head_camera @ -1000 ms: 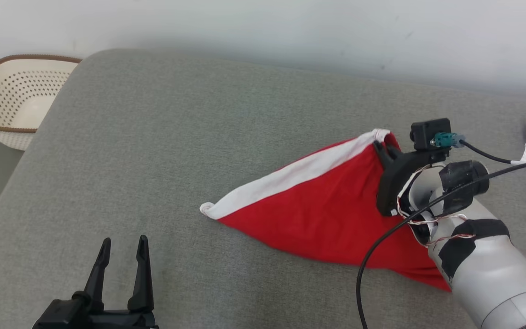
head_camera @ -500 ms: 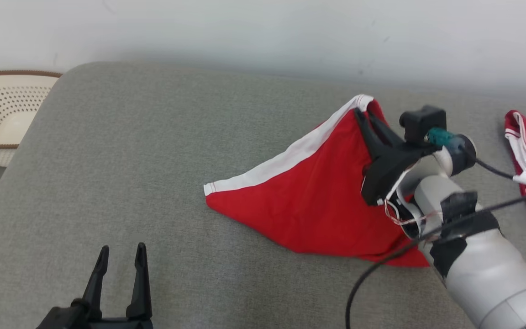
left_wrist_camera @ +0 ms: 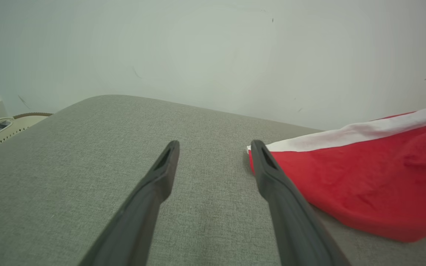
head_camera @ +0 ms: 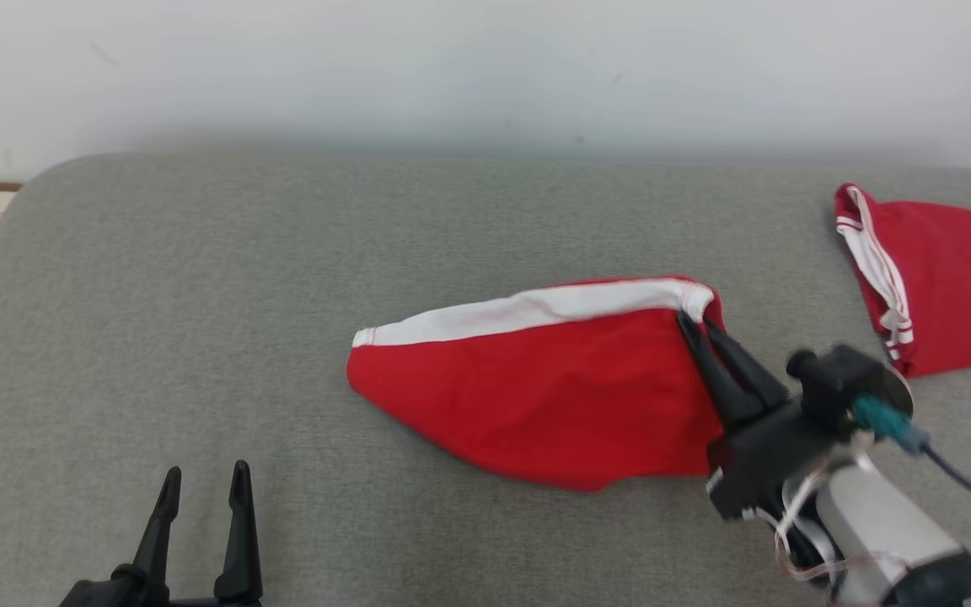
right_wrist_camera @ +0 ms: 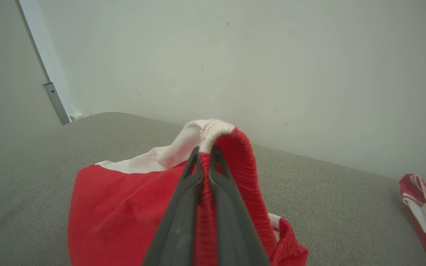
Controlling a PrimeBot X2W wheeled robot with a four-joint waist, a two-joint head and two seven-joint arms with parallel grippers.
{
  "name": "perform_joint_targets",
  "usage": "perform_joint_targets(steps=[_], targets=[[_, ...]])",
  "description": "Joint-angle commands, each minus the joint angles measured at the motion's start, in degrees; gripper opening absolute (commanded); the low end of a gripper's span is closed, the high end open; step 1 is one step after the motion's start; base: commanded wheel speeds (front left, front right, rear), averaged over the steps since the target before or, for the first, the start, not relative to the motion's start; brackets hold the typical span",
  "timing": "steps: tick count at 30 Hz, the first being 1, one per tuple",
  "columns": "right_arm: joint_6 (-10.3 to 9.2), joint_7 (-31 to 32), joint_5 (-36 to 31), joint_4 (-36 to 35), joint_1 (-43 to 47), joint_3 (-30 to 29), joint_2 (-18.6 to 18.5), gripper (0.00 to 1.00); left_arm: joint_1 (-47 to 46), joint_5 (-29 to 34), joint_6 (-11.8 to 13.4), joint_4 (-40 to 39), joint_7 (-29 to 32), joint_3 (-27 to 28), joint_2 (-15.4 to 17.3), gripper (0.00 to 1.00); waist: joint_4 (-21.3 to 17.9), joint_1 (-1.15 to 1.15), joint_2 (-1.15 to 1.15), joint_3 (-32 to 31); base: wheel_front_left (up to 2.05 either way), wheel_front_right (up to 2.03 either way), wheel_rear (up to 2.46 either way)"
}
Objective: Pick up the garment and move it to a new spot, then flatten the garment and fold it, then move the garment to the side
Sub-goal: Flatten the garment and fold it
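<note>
Grey cushion (head_camera: pixel 199 295), pale wall (head_camera: pixel 452 67). At 3 o'clock, right gripper (head_camera: pixel 694 320) clenched on waistband (right_wrist_camera: pixel 244 159) of red garment (head_camera: pixel 536 396); left gripper (head_camera: pixel 206 469) splayed, empty. Pinch seemingly shallow: risk of slipping, bunching under drag.

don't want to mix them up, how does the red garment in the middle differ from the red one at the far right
The middle garment is pinched at its gathered edge by the right gripper; the far-right garment lies free. The middle garment has one broad white band; the far-right garment has thin white stripes. Both are red, on the grey cushion.
</note>
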Motion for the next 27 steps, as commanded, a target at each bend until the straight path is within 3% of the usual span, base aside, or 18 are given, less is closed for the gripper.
perform_joint_targets(steps=[1, 5, 11, 23, 24, 25, 26, 27], targets=[[-0.05, -0.2, -0.2, -2.1, 2.4, -0.5, -0.4, 0.00, 0.7, 0.1, -0.1, 0.1, -0.4, 0.3, 0.0, 1.00, -1.6, 0.01, 0.00, 0.1, 0.00, 0.00, 0.00], [-0.05, 0.6, -1.7, -9.7, 10.4, -2.3, -1.4, 0.00, 0.2, 0.1, -0.3, 0.2, -0.4, 0.4, 0.0, 1.00, -3.2, 0.01, 0.00, 0.3, 0.00, 0.00, 0.00], [-0.05, 1.9, -2.4, -16.8, 19.0, 0.1, -2.3, 0.00, -0.4, 0.1, -0.4, 0.4, -0.4, 0.3, 0.0, 1.00, -4.4, 0.01, 0.00, 0.6, 0.00, 0.00, 0.00], [-0.05, 4.9, 4.1, -17.5, 26.2, 3.7, -7.2, 0.00, -1.0, -0.4, -0.7, 0.7, -0.4, 0.2, 0.0, 1.00, -4.3, 0.01, 0.00, 1.2, 0.00, 0.00, 0.00], [-0.05, 4.9, 4.4, -17.4, 26.3, 3.9, -7.5, 0.31, -0.9, -0.4, -0.7, 0.8, -0.4, 0.2, 0.0, 1.00, -4.3, 0.01, 0.00, 1.2, 0.00, 0.00, 0.00], [-0.05, 4.1, 4.5, -17.4, 26.1, 3.7, -7.5, 0.51, -0.9, -0.5, -0.7, 0.9, -0.4, 0.2, 0.0, 1.00, -4.3, 0.01, 0.00, 1.2, 0.00, 0.00, 0.00], [-0.05, 3.6, 5.0, -17.4, 26.2, 3.4, -7.4, 1.00, -0.8, -0.5, -0.7, 0.9, -0.4, 0.2, 0.0, 1.00, -4.3, 0.01, 0.00, 1.1, 0.00, 0.00, 0.00], [-0.05, 2.9, 5.2, -17.7, 26.1, 3.2, -7.5, 1.00, -0.8, -0.5, -0.7, 1.0, -0.4, 0.3, 0.0, 1.00, -4.3, 0.01, 0.00, 1.1, 0.00, 0.00, 0.00]])
